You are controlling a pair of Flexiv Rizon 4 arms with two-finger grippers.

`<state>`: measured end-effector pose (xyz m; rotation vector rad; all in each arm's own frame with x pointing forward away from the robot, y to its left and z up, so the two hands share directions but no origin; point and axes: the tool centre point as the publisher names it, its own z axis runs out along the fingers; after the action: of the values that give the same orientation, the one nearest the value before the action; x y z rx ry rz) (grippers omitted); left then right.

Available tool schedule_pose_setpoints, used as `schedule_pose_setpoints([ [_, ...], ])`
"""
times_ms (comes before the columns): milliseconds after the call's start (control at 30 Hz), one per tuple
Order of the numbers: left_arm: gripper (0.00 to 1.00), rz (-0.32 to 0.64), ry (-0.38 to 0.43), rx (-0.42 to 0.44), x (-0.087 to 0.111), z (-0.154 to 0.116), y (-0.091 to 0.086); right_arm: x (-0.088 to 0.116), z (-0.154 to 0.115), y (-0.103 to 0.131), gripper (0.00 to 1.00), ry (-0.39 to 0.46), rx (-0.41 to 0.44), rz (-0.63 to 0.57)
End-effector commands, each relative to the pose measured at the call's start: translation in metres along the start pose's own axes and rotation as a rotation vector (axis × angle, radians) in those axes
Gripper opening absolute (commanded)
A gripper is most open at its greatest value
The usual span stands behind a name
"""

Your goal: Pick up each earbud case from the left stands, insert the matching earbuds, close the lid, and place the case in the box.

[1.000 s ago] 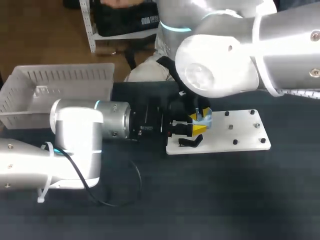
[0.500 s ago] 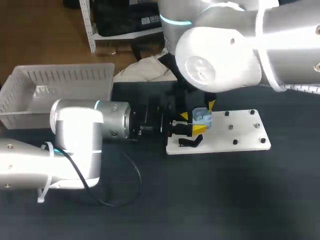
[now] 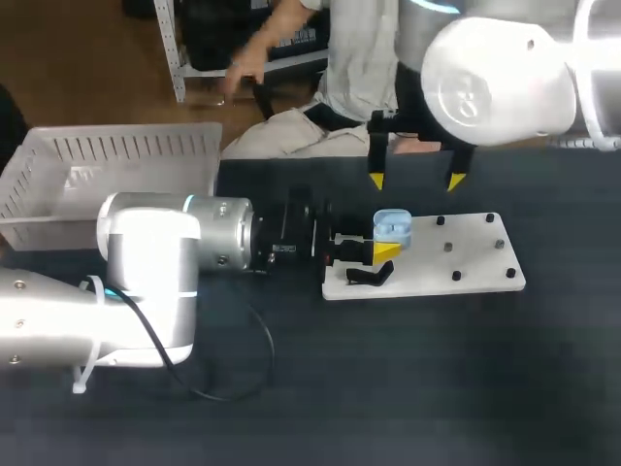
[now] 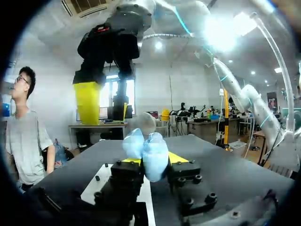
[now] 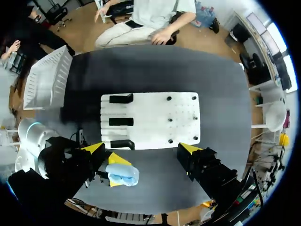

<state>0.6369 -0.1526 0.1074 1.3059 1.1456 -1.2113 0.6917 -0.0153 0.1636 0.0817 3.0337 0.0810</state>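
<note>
A light blue earbud case (image 3: 392, 225) is held over the near-left end of the white stand board (image 3: 475, 264), with my left gripper (image 3: 384, 243) shut on it from the left. In the left wrist view the case (image 4: 148, 150) sits between the yellow tips, its two rounded halves showing. My right gripper (image 3: 415, 181) hangs open above and behind the case, with nothing between its fingers. From the right wrist view, the right gripper (image 5: 142, 149) spreads wide over the board (image 5: 155, 113), and the case (image 5: 123, 175) lies beyond the board's edge in the left gripper (image 5: 115, 172).
Black stands (image 5: 121, 122) line one end of the board, and one stand (image 3: 369, 277) lies just in front of the case. Small black pegs (image 3: 456, 276) dot the board's right half. A white slatted basket (image 3: 107, 175) sits at the table's far left.
My right gripper has opened, let go at the case, and risen up and to the right. The left gripper has kept still with the case in it.
</note>
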Motion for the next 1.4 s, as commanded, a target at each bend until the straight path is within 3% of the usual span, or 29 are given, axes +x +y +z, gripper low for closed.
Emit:
schedule_pose_setpoints([
  [33,0.0,0.002,-0.001,-0.004,0.0,0.0,-0.001,-0.008,0.014,-0.012,1.0,0.014,-0.033,0.066],
  [300,0.0,0.002,-0.001,-0.004,0.0,0.0,-0.001,-0.001,0.029,-0.017,1.0,0.076,-0.017,0.079],
  [900,0.0,0.002,-0.001,-0.004,0.0,0.0,-0.001,0.051,0.02,-0.021,1.0,0.186,-0.031,0.052],
  [1067,0.0,0.002,-0.001,-0.004,0.0,0.0,-0.001,0.05,0.014,-0.024,1.0,0.145,-0.041,0.066],
  [1200,0.0,0.002,-0.001,-0.004,0.0,0.0,-0.001,0.042,0.001,-0.037,1.0,0.025,-0.049,0.129],
  [1400,0.0,-0.001,0.011,-0.019,-0.001,-0.007,0.001,0.041,-0.026,-0.071,1.0,-0.128,-0.141,0.189],
])
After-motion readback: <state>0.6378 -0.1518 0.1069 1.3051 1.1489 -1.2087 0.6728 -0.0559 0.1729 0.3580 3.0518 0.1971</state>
